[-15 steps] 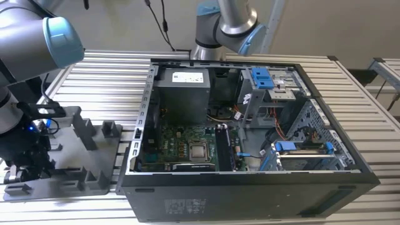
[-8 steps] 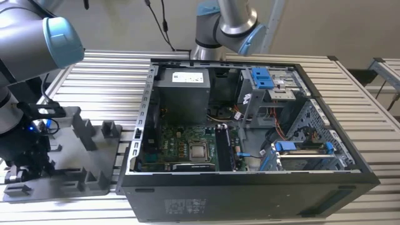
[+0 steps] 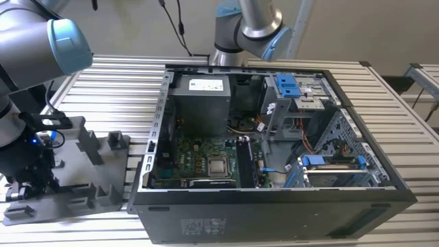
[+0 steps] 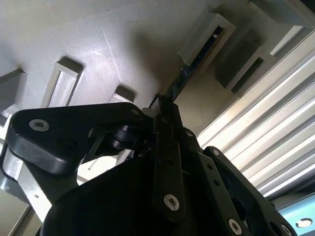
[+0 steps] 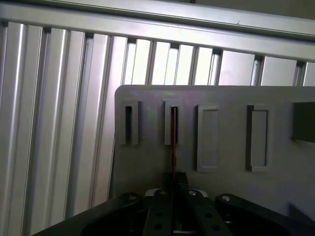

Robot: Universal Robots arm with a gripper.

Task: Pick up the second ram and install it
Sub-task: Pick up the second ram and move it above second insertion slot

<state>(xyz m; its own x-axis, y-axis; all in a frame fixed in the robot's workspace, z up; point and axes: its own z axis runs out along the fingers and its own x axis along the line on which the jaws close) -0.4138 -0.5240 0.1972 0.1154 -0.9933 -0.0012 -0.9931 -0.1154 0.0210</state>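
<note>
Over the gray tray (image 3: 103,172) at the exterior view's left, the arm (image 3: 28,46) bends down, and its gripper (image 3: 29,189) sits low among the tray's raised blocks. In the first wrist view the gripper's fingers (image 5: 170,186) are drawn narrow and pinch the thin edge of the memory stick (image 5: 174,147) between them. The stick runs straight from the fingers into the slot of a small block (image 5: 167,123) on the tray. The second wrist view shows the same grip: the dark stick (image 4: 188,66) stretches from the closed fingertips up to the slotted block (image 4: 209,27), with its far end inside the opening. A matching slotted block (image 5: 121,123) stands just beside the one that holds the stick, and two wider frames (image 5: 207,164) lie further along the tray. The tray rests on a slatted metal table (image 3: 103,77). Well apart from the gripper, toward the exterior view's right, an open computer case (image 3: 274,211) lies on the same table with its green board (image 3: 199,154) showing. A second arm (image 3: 247,25) stands behind the case
</note>
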